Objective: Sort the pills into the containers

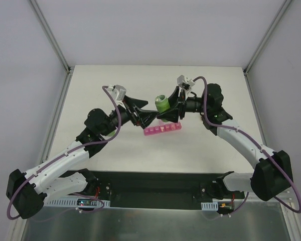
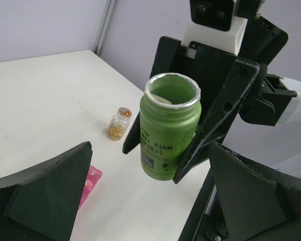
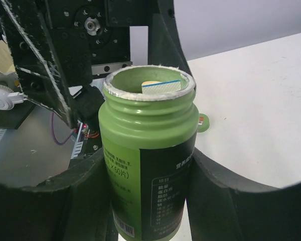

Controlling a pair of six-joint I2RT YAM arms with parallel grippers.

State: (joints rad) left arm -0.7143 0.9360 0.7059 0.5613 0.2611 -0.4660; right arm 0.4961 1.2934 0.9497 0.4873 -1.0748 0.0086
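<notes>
**Open bottle held above the pill strip: spill and collision risks**

The right gripper (image 2: 153, 164) pinches a green bottle (image 2: 169, 133) by its body, 1 finger on each side, and holds it in the air with its mouth uncapped. A pale slip shows just inside the neck; no pills can be seen. The left gripper (image 1: 148, 111) stands just beside the bottle with its fingers spread wide and empty. The pink strip of compartments (image 1: 163, 130) lies on the table (image 1: 115, 80), almost directly under both grippers. Whether its lids are up cannot be told. A small glass vial (image 2: 118, 123) with amber contents stands on the table, well apart from the strip. A small green disc (image 3: 203, 122), possibly the cap, lies on the table by the left arm.

Likely hazards:
1. Tipping the wide mouth too steeply would send many pills out at once, past the narrow compartments.
2. The slip in the neck may block the flow, then release it suddenly.
3. The smooth round body could turn or slide between the 2 fingers.
4. The left fingers are close enough to knock the bottle.
</notes>
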